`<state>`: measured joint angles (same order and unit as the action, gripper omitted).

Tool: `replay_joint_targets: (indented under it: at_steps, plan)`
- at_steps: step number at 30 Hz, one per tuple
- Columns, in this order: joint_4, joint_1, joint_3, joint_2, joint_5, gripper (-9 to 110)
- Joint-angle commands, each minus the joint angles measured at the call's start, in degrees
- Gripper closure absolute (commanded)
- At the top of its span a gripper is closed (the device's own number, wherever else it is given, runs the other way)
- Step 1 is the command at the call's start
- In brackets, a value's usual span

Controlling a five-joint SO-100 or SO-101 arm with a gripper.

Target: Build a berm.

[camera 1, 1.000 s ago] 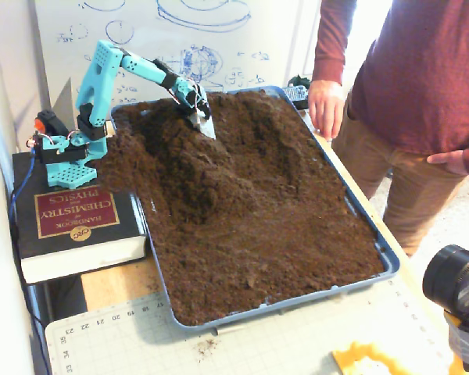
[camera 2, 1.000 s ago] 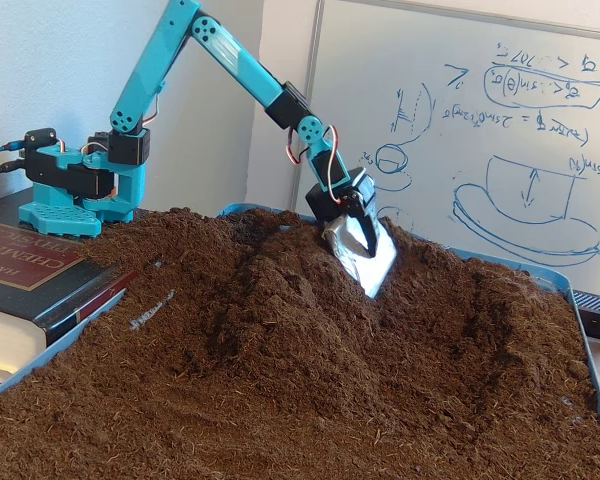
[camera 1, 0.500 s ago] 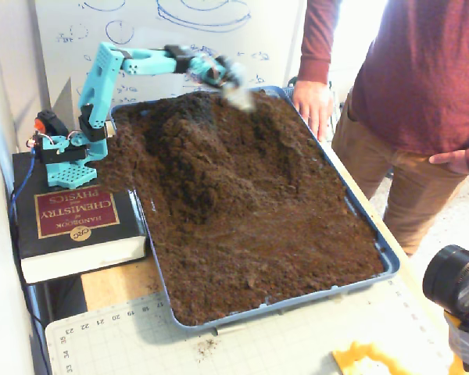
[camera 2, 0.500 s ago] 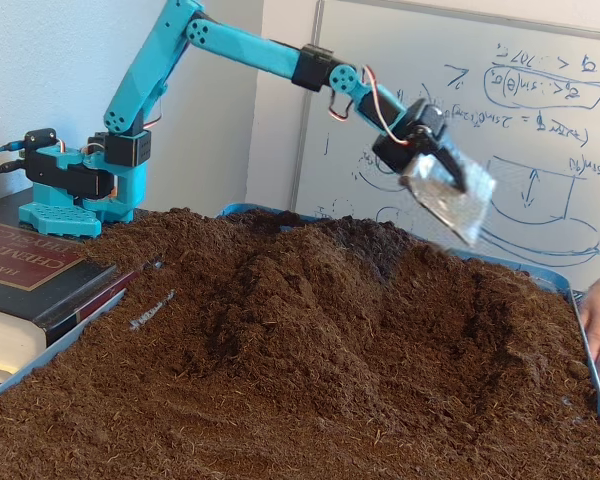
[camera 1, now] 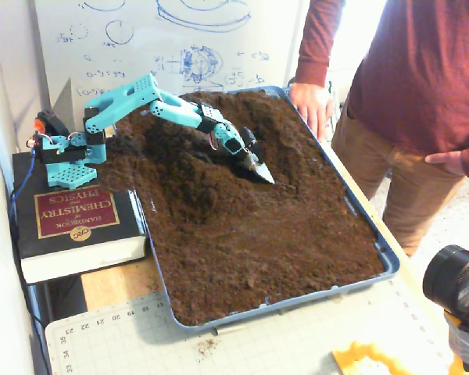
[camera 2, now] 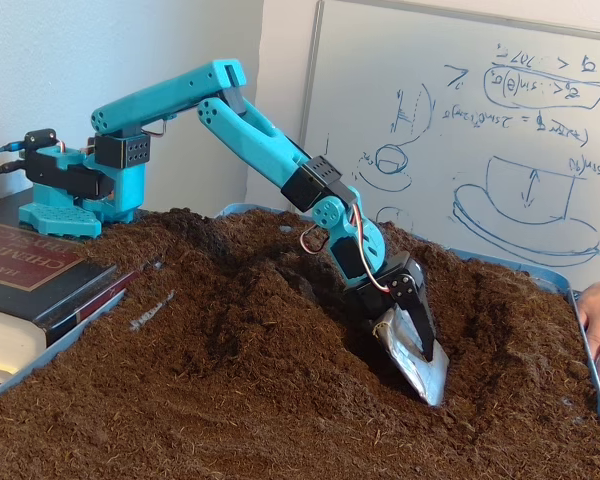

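Gripper (camera 2: 417,352) with shiny metal scoop (camera 2: 416,350) sitting low in dip at frame center; jaws hidden, cannot tell if open or closed. Berm (camera 1: 189,168) lying just left of scoop, running from far end toward near end. Dirt needing push leftward. Blue tray (camera 1: 388,258) edge and person's hand (camera 1: 312,103) far right, close together. Open dirt toward lower frame.

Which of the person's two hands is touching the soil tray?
The hand at the tray's far corner, resting on its blue rim. The other hand sits against the person's hip, away from it.
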<state>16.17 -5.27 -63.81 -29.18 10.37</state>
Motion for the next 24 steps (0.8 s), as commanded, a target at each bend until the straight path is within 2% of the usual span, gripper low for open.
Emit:
replay_joint_targets:
  at_steps: [1,7,13,19,24]
  plan:
    - [2.64,-1.41,-10.46,-5.80,1.05,101]
    - [5.80,1.93,-31.46,-21.27,0.35,101]
    - [5.89,2.90,-44.47,-32.17,0.35,101]
    - [6.42,2.99,-49.92,-39.02,0.35,101]
    - [6.50,3.60,-44.21,-46.05,0.00,101]
